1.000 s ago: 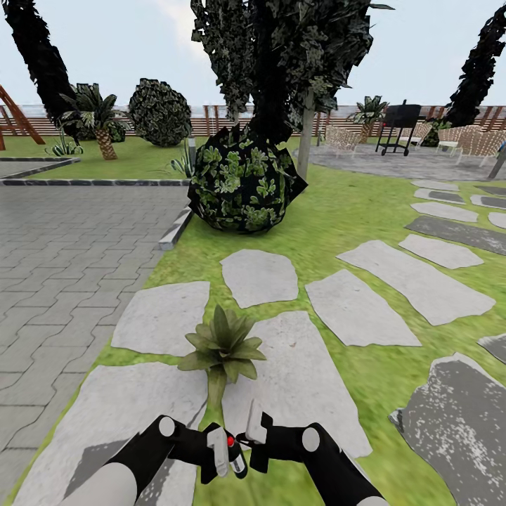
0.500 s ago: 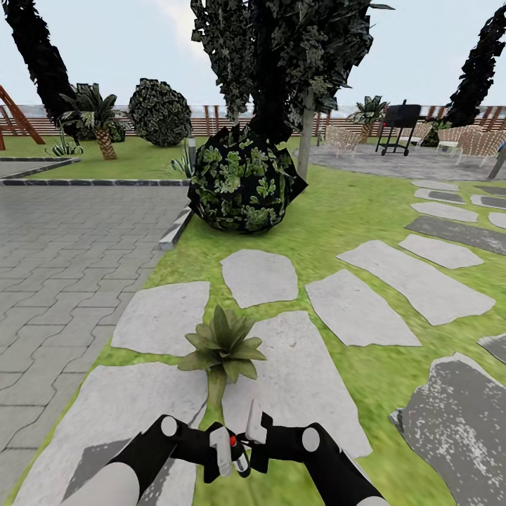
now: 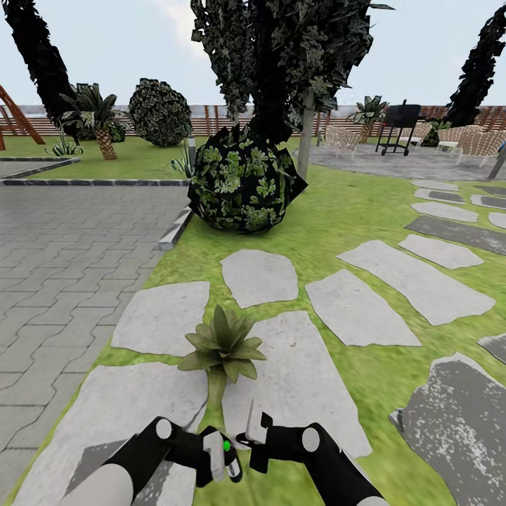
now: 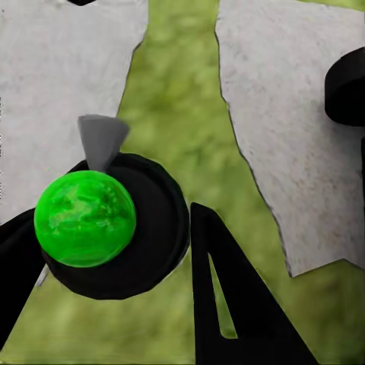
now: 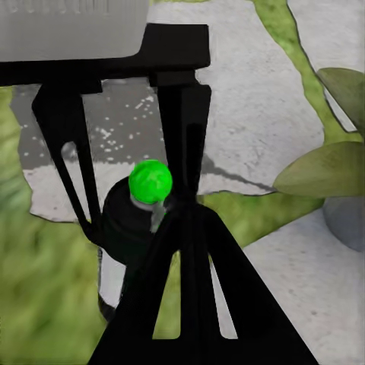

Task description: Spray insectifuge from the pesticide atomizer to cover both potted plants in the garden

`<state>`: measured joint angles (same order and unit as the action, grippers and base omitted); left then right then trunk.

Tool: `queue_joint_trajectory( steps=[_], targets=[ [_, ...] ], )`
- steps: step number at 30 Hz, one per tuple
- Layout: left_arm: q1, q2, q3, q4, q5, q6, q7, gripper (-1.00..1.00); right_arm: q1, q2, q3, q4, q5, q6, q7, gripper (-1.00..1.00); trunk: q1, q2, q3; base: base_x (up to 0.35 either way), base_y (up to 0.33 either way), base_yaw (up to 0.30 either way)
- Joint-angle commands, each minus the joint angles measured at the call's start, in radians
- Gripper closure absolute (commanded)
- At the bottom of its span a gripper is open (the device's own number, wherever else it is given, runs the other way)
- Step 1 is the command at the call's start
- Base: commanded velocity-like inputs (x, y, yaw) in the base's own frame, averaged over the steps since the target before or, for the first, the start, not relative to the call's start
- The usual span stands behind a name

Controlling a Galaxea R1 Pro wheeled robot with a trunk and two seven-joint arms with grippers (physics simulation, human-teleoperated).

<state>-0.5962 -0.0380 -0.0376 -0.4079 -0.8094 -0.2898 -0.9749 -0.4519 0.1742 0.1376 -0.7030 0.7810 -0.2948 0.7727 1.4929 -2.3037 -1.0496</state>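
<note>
The atomizer (image 3: pixel 223 458) is being held upright in the closed left gripper (image 3: pixel 214 460), its green knob (image 4: pixel 85 218) on top. The plant (image 3: pixel 221 348) is sitting just ahead on the stones (image 3: pixel 295 386). The right gripper (image 3: pixel 253 432) is waiting beside it, fingers closed together, holding nothing.

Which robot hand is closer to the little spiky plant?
The right tool, by a little. It sits just right of the potted plant, on the robot's side of it. The left tool, holding the atomizer, is lower in the head view, farther back.
</note>
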Motion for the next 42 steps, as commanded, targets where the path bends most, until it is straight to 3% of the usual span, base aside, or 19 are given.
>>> queue_joint_trajectory(
  steps=[1,9,10,14,18,20,22,24,26,28,31,33,36,38,39,42],
  targets=[
    [0.001,0.012,0.000,-0.001,-0.012,-0.004,-0.001,1.00,0.000,0.000,-0.001,-0.001,0.010,-0.006,0.000,1.00,0.000,0.000,-0.001,0.000,0.000,0.000],
    [0.013,0.135,-0.001,-0.002,-0.060,-0.002,-0.001,1.00,0.000,0.000,-0.001,0.000,0.011,-0.006,0.000,1.00,0.000,0.000,-0.001,0.000,0.000,0.000],
    [0.013,0.153,0.000,-0.001,-0.068,-0.001,0.000,1.00,0.000,0.000,-0.001,0.000,0.012,-0.006,0.000,-1.00,0.000,0.000,-0.001,0.000,0.000,0.000],
    [0.012,0.206,0.001,-0.001,-0.076,0.002,0.002,1.00,0.000,0.000,-0.001,0.001,0.013,-0.006,-0.002,-1.00,0.000,0.000,-0.001,0.000,0.000,0.000],
    [0.011,0.229,0.010,-0.002,-0.076,0.011,0.010,1.00,-0.001,0.000,-0.009,0.005,0.016,-0.006,-0.010,-1.00,0.000,0.000,-0.001,0.000,0.000,0.000],
    [0.011,0.236,0.017,-0.001,-0.069,0.017,0.050,1.00,0.000,0.000,-0.022,0.007,0.016,-0.008,-0.022,-1.00,0.000,0.000,-0.001,0.000,0.000,0.000],
    [0.012,0.237,0.034,0.001,-0.065,0.019,0.111,1.00,0.001,-0.032,-0.052,0.023,0.014,-0.009,-0.063,-1.00,0.000,0.000,-0.001,0.000,0.000,0.000],
    [0.013,0.236,0.075,0.012,-0.060,0.028,0.192,1.00,0.001,-0.083,-0.124,0.095,0.012,-0.010,-0.148,-1.00,0.000,0.000,-0.001,0.000,0.000,0.000],
    [0.013,0.233,0.129,0.036,-0.053,0.053,0.247,1.00,0.001,-0.108,-0.208,0.191,0.011,-0.011,-0.221,-1.00,0.000,0.000,-0.001,0.000,0.000,0.000],
    [0.013,0.229,0.212,0.057,-0.047,0.082,0.289,1.00,0.001,-0.144,-0.317,0.306,0.011,-0.016,-0.307,-1.00,0.000,0.000,-0.001,0.000,0.000,0.000],
    [0.013,0.224,0.305,0.066,-0.043,0.097,0.307,1.00,0.002,-0.205,-0.411,0.423,0.009,-0.031,-0.406,-1.00,0.000,0.000,-0.001,0.000,0.000,0.000],
    [0.013,0.221,0.329,0.068,-0.042,0.102,0.311,1.00,0.004,-0.231,-0.457,0.485,0.004,-0.064,-0.465,-1.00,0.000,0.000,-0.001,0.000,0.000,0.000],
    [0.006,0.214,0.339,0.067,-0.041,0.125,0.310,1.00,0.008,-0.244,-0.523,0.528,-0.028,-0.128,-0.578,-1.00,0.000,0.000,-0.001,0.000,0.000,0.000],
    [-0.006,0.188,0.341,0.057,-0.041,0.261,0.308,1.00,0.011,-0.247,-0.567,0.542,-0.074,-0.156,-0.745,-1.00,0.000,0.000,-0.001,0.000,0.000,0.000],
    [-0.055,0.077,0.246,0.012,-0.077,0.596,0.303,1.00,0.024,-0.244,-0.587,0.613,-0.252,-0.212,-0.880,-1.00,0.000,0.000,-0.001,0.000,0.000,0.000],
    [-0.056,0.074,0.249,0.010,-0.076,0.599,0.303,1.00,0.024,-0.247,-0.587,0.614,-0.252,-0.213,-0.880,-1.00,0.000,0.000,-0.001,0.000,0.000,0.000]
  ],
)
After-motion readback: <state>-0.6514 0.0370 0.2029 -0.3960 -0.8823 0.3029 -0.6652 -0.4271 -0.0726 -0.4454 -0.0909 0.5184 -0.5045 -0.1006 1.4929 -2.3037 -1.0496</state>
